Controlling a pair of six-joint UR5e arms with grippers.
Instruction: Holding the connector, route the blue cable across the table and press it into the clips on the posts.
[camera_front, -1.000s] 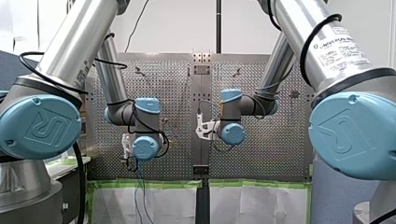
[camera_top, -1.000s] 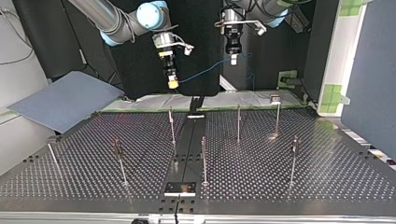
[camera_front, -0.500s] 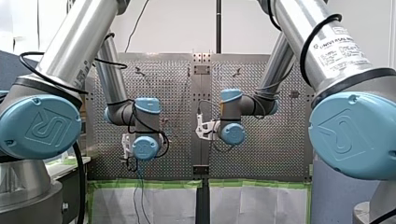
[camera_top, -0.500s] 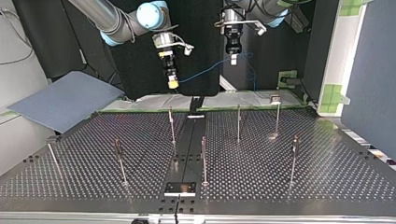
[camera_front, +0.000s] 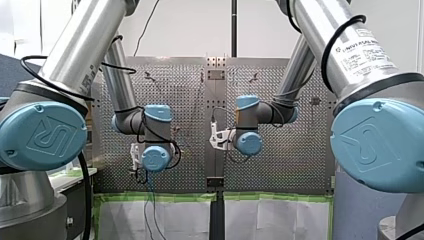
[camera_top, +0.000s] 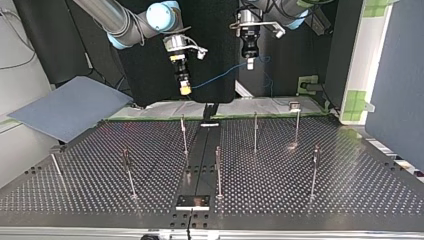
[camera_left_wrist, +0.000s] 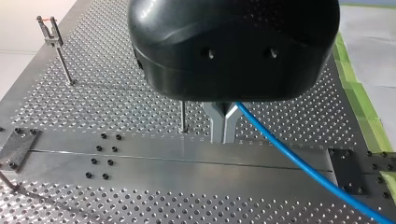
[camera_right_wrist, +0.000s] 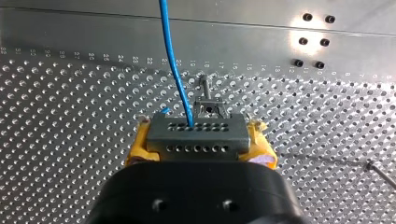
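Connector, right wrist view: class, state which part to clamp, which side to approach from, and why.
Clamp the connector at its two short ends, coming from behind, opposite the blue cable. The cable leaves its holed face, so that side should stay free. My right gripper holds it so, yellow pads on the ends.

At the front view's left, my left arm (camera_front: 82, 47) is showing silver tubes, pale blue joint caps (camera_front: 42, 135) embossed with a logo, and black cables (camera_front: 47, 77) looping round it. My right arm (camera_front: 320, 30), at the right, is wearing the same plus a white printed label (camera_front: 362, 50); its black-housed jaws are bearing yellow pads (camera_right_wrist: 135, 151).
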